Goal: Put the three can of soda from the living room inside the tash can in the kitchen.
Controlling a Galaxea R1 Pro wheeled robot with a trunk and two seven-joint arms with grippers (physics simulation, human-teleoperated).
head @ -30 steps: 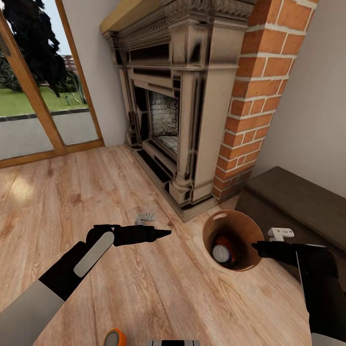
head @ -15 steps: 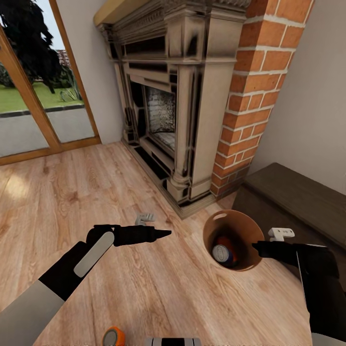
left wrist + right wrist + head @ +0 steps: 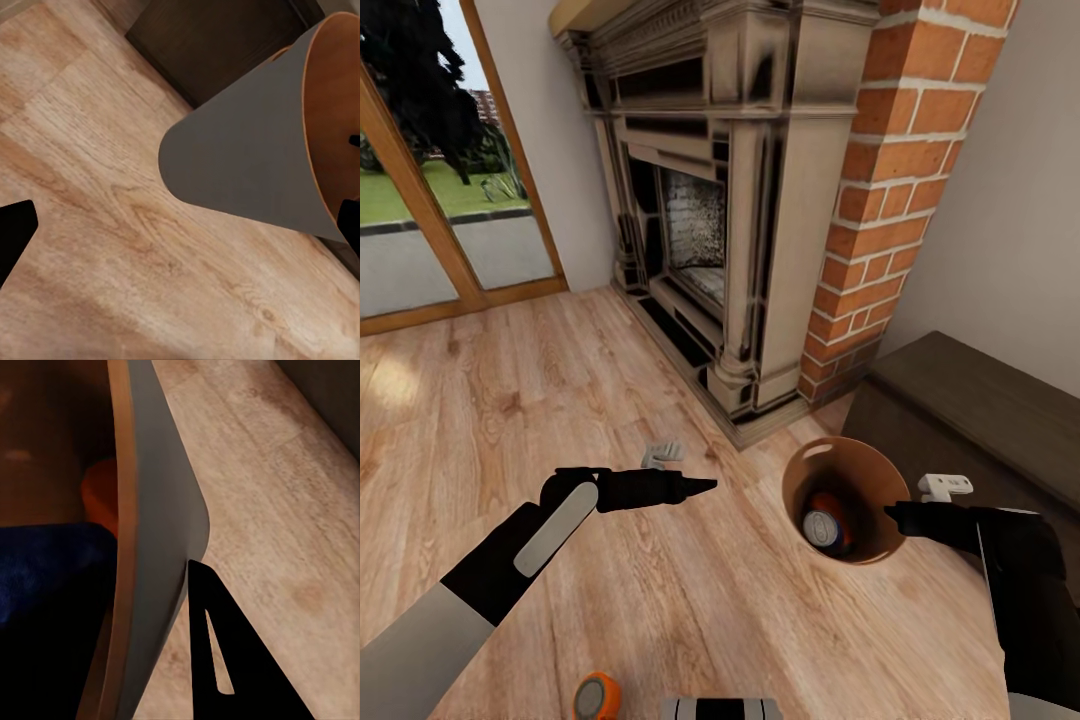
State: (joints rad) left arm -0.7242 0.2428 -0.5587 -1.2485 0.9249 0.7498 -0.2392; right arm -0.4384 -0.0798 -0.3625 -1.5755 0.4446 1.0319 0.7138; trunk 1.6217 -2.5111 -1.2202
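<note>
Nearest, an orange can (image 3: pixel 598 697) lies at six o'clock. Right gripper (image 3: pixel 897 518) pinches the trash can's (image 3: pixel 798 478) rim, cans (image 3: pixel 825 524) inside; left gripper's (image 3: pixel 695 486) opening I cannot tell. Likely next: collecting that last can.

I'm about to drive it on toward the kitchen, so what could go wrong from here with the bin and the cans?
The right gripper pinches only the rim of the bin, so the bin could slip or tip while driving. It already holds a blue can and an orange can that could spill. Another orange can stands on the floor by the base and could be knocked over or left behind.
</note>
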